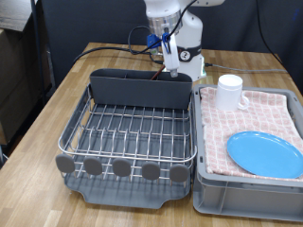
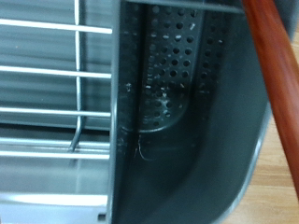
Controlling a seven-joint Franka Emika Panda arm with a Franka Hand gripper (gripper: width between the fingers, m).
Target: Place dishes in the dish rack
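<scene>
The gripper (image 1: pixel 173 62) hangs over the caddy (image 1: pixel 140 87) of the dish rack (image 1: pixel 133 132), its jaws open and empty beside the wooden spoon (image 2: pixel 276 79), while mug (image 1: pixel 230 91) and plate (image 1: pixel 265 153) wait in the cloth-lined bin (image 1: pixel 248 184).

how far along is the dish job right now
Nothing sits in the wire rack yet. In hand: nothing; the end effector hangs over the grey caddy, and the wrist view shows a brown wooden spoon by the caddy's opening. Left: the white mug and blue plate on the pink checked cloth.
</scene>
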